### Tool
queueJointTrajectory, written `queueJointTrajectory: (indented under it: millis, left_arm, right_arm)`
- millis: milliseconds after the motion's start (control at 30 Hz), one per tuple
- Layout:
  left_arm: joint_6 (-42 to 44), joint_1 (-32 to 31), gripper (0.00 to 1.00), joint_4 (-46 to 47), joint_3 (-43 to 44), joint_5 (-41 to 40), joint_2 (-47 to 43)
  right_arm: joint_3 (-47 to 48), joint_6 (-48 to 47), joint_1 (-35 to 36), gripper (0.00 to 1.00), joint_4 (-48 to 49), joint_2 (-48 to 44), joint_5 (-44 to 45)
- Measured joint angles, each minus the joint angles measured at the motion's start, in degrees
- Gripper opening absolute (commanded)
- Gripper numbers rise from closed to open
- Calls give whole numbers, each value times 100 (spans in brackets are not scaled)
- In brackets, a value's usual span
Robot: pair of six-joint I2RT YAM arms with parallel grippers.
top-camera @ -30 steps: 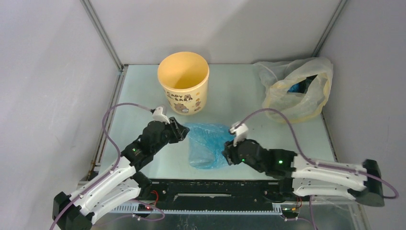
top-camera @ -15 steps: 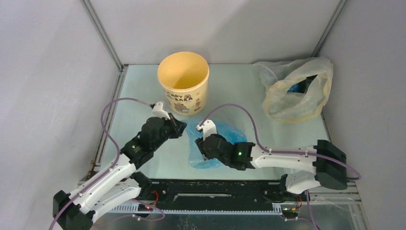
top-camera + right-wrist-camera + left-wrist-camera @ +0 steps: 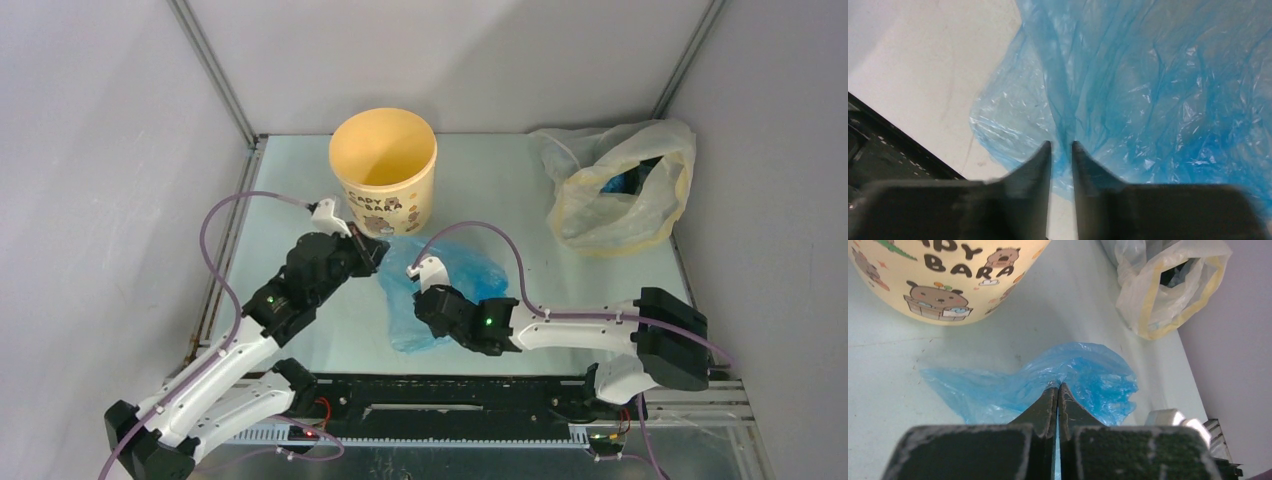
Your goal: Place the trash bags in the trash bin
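The blue trash bag [image 3: 462,272] lies crumpled on the table in front of the yellow-orange trash bin [image 3: 384,196]. My left gripper [image 3: 377,256] is shut on the bag's far-left edge, just below the bin. In the left wrist view its fingers [image 3: 1058,389] pinch the blue film [image 3: 1093,375], and the bin [image 3: 938,285] stands close ahead. My right gripper [image 3: 419,320] hovers over the bag's lower left part. Its jaws [image 3: 1061,146] stand a narrow gap apart above the wrinkled film [image 3: 1158,85].
A larger pale yellowish see-through bag [image 3: 618,195] with something blue inside sits at the back right, also in the left wrist view [image 3: 1168,285]. The black front rail [image 3: 450,395] runs along the near table edge. Grey walls close in on both sides.
My right gripper has swung left across the bag to its lower left part. My left gripper has pulled the bag's edge up toward the bin, and the bag has bunched up.
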Motion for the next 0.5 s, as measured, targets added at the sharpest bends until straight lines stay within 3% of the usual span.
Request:
queueJointTrajectory:
  millis: [67,267,500]
  left_arm:
    - [2,2,0,-76,142,0,-13]
    - [118,13,0,-535,590,-151,-76]
    - [304,398,0,-1220,1038,-332,131]
  right_arm:
    - [0,22,11,0,-26,0,-11]
    - [0,118,42,0,-46,-122,-68]
    - [0,334,142,0,-673,-1436,-26]
